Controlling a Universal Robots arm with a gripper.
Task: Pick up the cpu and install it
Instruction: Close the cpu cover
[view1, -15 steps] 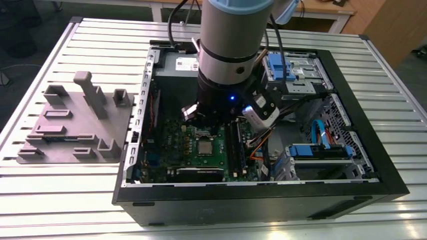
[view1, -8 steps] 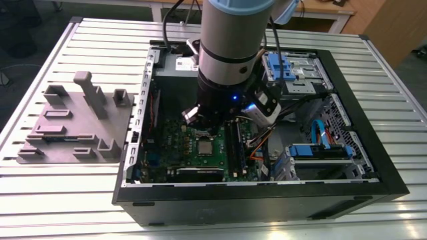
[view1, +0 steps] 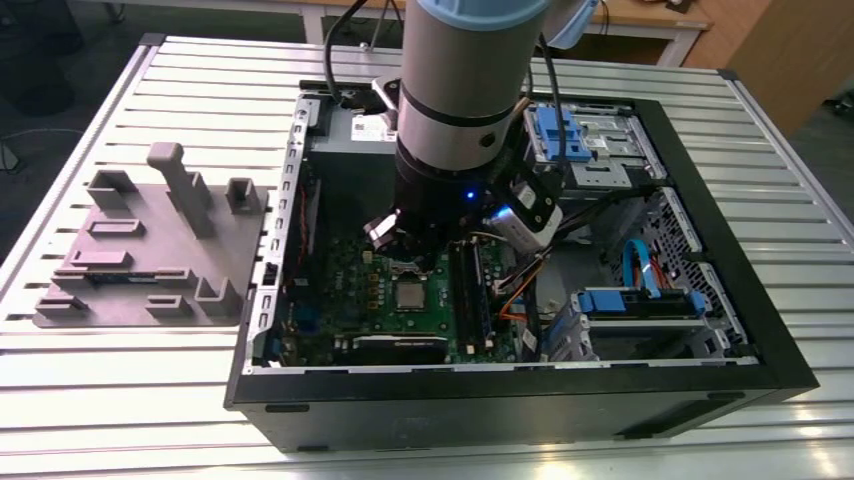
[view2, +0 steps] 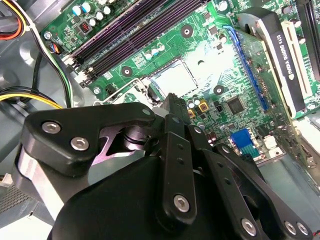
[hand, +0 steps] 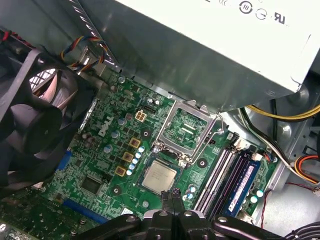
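Observation:
The cpu (hand: 159, 176), a small square chip with a dull silver top, lies flat in its socket on the green motherboard (hand: 100, 150). The socket's metal load plate (hand: 183, 131) stands flipped open just beyond it. My gripper (hand: 173, 195) hovers a little above the board beside the cpu's edge, fingers together with nothing between them. In the second wrist view the black fingertips (view2: 172, 100) point at the cpu (view2: 172, 80), which shows as a bright patch. In the exterior view the arm (view1: 461, 120) reaches into the open computer case (view1: 747, 330), and the cpu (view1: 407, 293) shows just below it.
A grey power supply box (hand: 200, 45) overhangs the socket on one side and a black fan (hand: 35, 110) stands on the other. Memory slots (hand: 235, 175) and loose cables (hand: 280, 115) run alongside. A grey fixture tray (view1: 147, 250) lies on the slatted table at the exterior view's left.

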